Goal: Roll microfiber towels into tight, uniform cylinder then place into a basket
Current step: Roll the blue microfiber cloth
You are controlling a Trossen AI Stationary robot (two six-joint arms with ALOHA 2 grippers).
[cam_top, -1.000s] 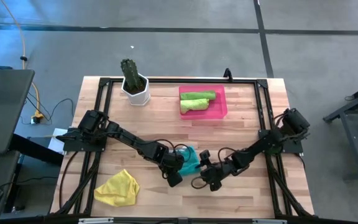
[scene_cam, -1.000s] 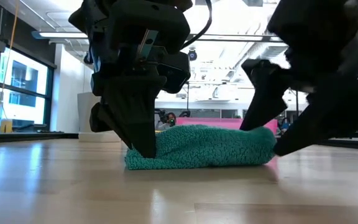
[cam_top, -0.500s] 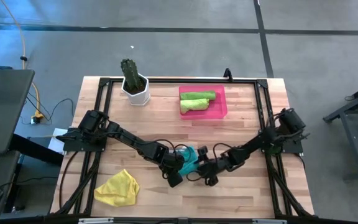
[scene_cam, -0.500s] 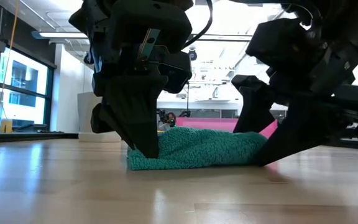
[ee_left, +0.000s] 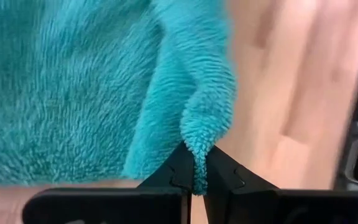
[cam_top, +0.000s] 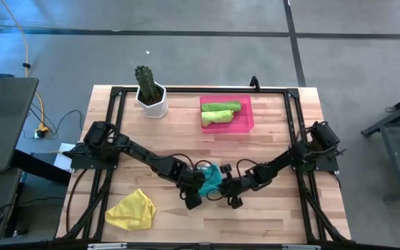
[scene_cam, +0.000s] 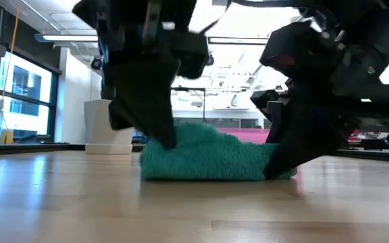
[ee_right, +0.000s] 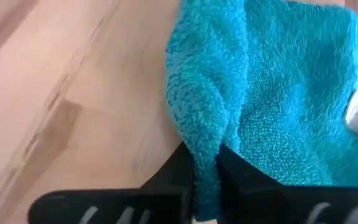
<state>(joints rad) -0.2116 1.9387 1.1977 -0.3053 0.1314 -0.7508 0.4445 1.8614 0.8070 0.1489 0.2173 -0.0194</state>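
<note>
A teal towel (cam_top: 212, 175) lies bunched on the wooden table, near its front middle. My left gripper (cam_top: 203, 182) is shut on the towel's left end, and my right gripper (cam_top: 221, 186) is shut on its right end. In the low view the towel (scene_cam: 208, 158) sits between the two dark grippers, humped at the top. The pink basket (cam_top: 245, 125) stands at the far side and holds two rolled green towels (cam_top: 219, 113). A crumpled yellow towel (cam_top: 132, 208) lies flat at the front left. My left gripper pinches a raised fold of the towel (ee_left: 197, 149) between its two fingers, at the towel's left end. The fingers slant down from the table's left. The towel's underside (scene_cam: 181, 177) stays on the table. My right gripper pinches a folded edge of the towel (ee_right: 204, 155) between its two fingers, at the towel's right end. The fingers slant down from the table's right. This end (scene_cam: 286, 172) lies low on the table.
A white pot with a cactus (cam_top: 150, 96) stands at the far left. A black frame (cam_top: 186, 89) runs around the table top. Bare wood shows between the towel and the basket, and along the front right.
My right gripper has moved toward the table's left and down onto the teal towel's right end, then shut on it. My left gripper, still shut, has drawn its fold up a little, so the towel's top now humps higher.
</note>
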